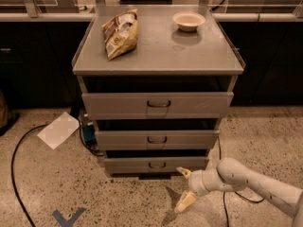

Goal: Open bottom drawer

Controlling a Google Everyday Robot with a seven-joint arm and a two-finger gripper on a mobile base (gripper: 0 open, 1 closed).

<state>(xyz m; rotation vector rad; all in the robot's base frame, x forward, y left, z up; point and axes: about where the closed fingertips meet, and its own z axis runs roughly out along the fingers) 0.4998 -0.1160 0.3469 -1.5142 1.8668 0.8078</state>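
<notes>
Currently | gripper (185, 187) fingers spread apart (one up, one down) | bottom drawer (128, 165) just up-left, near upper finger

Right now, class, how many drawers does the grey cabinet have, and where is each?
3. The top drawer sits under the tabletop, the middle drawer below it, the bottom drawer lowest. The gripper, open, is low, before the bottom drawer's right end. None seem hidden.
</notes>
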